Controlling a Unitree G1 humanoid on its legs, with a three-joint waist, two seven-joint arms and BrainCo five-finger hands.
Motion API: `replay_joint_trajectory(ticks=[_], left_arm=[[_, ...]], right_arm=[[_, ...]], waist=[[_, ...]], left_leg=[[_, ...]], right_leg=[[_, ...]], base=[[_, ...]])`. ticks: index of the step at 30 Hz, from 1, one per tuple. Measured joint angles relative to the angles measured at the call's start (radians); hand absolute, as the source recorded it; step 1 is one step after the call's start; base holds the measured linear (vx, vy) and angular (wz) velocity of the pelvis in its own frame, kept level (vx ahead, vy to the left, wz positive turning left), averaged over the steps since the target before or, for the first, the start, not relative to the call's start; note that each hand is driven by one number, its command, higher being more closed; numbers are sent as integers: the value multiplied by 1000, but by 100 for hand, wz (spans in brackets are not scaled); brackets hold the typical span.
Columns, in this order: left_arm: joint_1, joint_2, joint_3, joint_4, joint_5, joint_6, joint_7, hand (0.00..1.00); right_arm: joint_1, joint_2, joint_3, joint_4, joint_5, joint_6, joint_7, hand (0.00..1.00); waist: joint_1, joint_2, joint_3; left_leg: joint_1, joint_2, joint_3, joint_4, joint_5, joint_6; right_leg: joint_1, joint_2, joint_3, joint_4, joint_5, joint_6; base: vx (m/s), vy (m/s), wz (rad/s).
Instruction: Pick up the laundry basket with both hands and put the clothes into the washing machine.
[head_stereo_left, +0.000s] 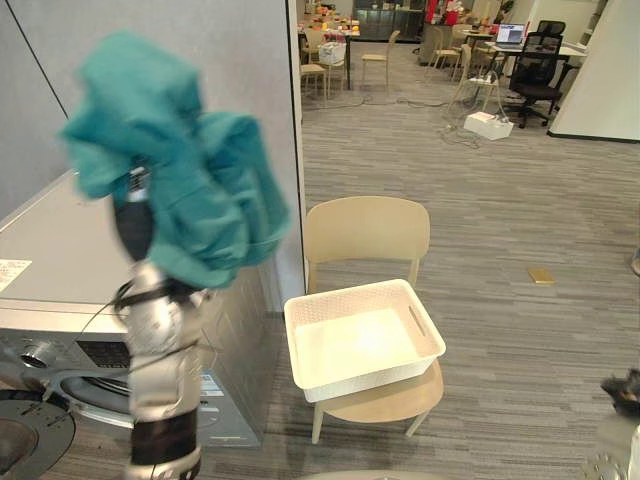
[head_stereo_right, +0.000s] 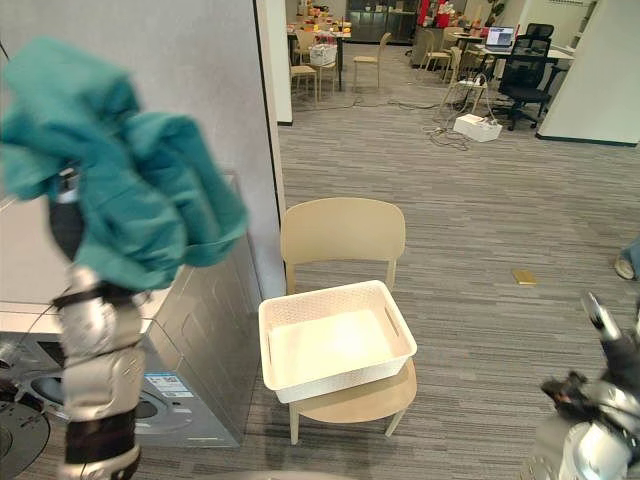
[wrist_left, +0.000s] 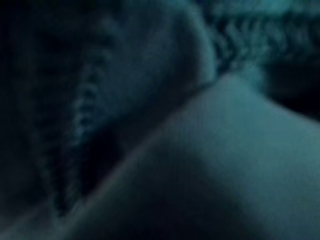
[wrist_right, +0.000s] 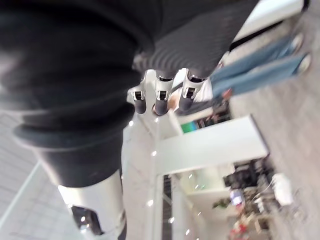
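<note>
Left hand: raised high on its arm, the dark wrist cover (head_stereo_left: 133, 225) showing below the cloth; the hand itself is in among the folds, clenched on the cloth.
Clothes: a teal garment (head_stereo_left: 175, 170) bunched over and around the left hand, hanging down past the wrist on the side toward the chair.
Washing machine (head_stereo_left: 60, 270): directly below and behind the left hand; its grey top lies under the garment and its dark round door (head_stereo_left: 28, 430) sits low beside the arm.
In the way: a grey partition wall (head_stereo_left: 210, 60) stands just behind the left hand and the garment.
Laundry basket (head_stereo_left: 362, 340): white and empty, on the seat of a beige chair (head_stereo_left: 367, 232), well below the left hand and off to its right.
Right hand (wrist_right: 160, 102): low, to the right of the chair and apart from it; released, fingers relaxed and holding nothing.
Eye views: grey carpet floor (head_stereo_left: 500, 220), a small flat yellow thing (head_stereo_left: 541, 274) lying on it beyond the chair, desks and office chairs (head_stereo_left: 535, 70) far off.
Left wrist view: dark teal cloth pressed against the lens.
Right wrist view: a person's legs in blue jeans (wrist_right: 260, 67) beyond the fingertips.
</note>
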Motion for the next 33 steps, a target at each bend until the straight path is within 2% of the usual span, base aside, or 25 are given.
replay_joint_trajectory(ticks=[4, 5, 7, 10, 13, 16, 18, 21, 22, 25, 28, 30, 33], left_arm=[[235, -103, 149, -36, -26, -30, -1, 100], [282, -127, 165, -35, -31, -35, -1, 100], [361, -163, 190, -8, -48, -43, -2, 100], [385, -172, 199, 116, -67, -45, -12, 100], [385, -239, 253, 393, -92, -38, -25, 100], [389, -251, 261, 624, -135, -8, -25, 100], [389, -252, 264, 845, -167, 5, -29, 100], [376, -251, 263, 1096, -154, 51, -57, 100], [359, -250, 264, 1188, -119, 73, -70, 100], [348, -250, 267, 1322, -84, 100, -92, 100], [328, -256, 303, 1360, -71, 111, -108, 100], [293, -259, 304, 1393, -38, 114, -116, 100], [268, -260, 294, 1420, -8, 116, -130, 100]], right_arm=[[143, 97, -59, 75, 6, 21, 0, 0], [170, 107, -62, 100, 18, 24, 0, 0], [184, 114, -77, 196, 50, 23, 3, 0], [181, 115, -91, 366, 90, 22, 19, 0], [156, 116, -108, 658, 143, 29, 36, 0], [146, 113, -121, 881, 178, 47, 55, 0], [110, 99, -117, 1068, 207, 69, 87, 0], [62, 86, -87, 1199, 192, 109, 114, 0], [50, 83, -79, 1238, 183, 118, 118, 0], [15, 78, -56, 1266, 174, 130, 120, 0], [-3, 75, -23, 1280, 157, 131, 127, 0], [-14, 73, 7, 1329, 156, 136, 127, 0], [-22, 71, 33, 1344, 156, 139, 127, 0]], waist=[[1, 14, 3], [1, 22, 6], [1, 19, -1], [15, 22, -3], [21, 31, -6], [29, 34, -5], [31, 35, -4], [27, 33, -4], [28, 30, -3], [32, 26, -3], [38, 25, -2], [54, 26, -2], [54, 27, -1]], left_leg=[[8, 11, 1, 9, -23, 0], [8, 13, 0, 20, -33, 0], [8, 15, -2, 28, -42, 0], [1, 16, -14, 37, -42, 0], [1, 16, -37, 39, -43, -1], [-1, 15, -49, 40, -45, -4], [1, 21, -48, 36, -44, -4], [10, 25, -39, 29, -44, -5], [15, 26, -33, 22, -44, -6], [42, 31, -12, -3, -40, -12], [52, 35, 7, -22, -35, -19], [66, 36, 18, -36, -32, -22], [82, 36, 32, -51, -31, -25]], right_leg=[[25, -3, -19, 14, -27, 0], [32, -4, -25, 16, -37, -3], [32, -4, -28, 29, -47, -1], [36, -5, -42, 31, -49, -1], [48, -7, -67, 35, -56, 3], [50, -7, -82, 46, -69, 4], [51, -4, -83, 45, -70, 4], [52, -2, -80, 44, -70, 4], [52, -1, -78, 43, -70, 4], [58, 2, -65, 40, -70, 4], [49, 8, -49, 39, -70, 3], [50, 18, -41, 35, -70, 3], [55, 20, -28, 26, -69, 3]], base=[[1, -4, 11], [6, -13, 8], [13, -3, 6], [6, -10, 15], [26, -13, 20], [41, -16, 15], [36, -10, 1], [16, -17, -8], [3, -5, -8], [15, 1, -16], [21, -5, -21], [53, -25, -13], [62, 4, -13]])
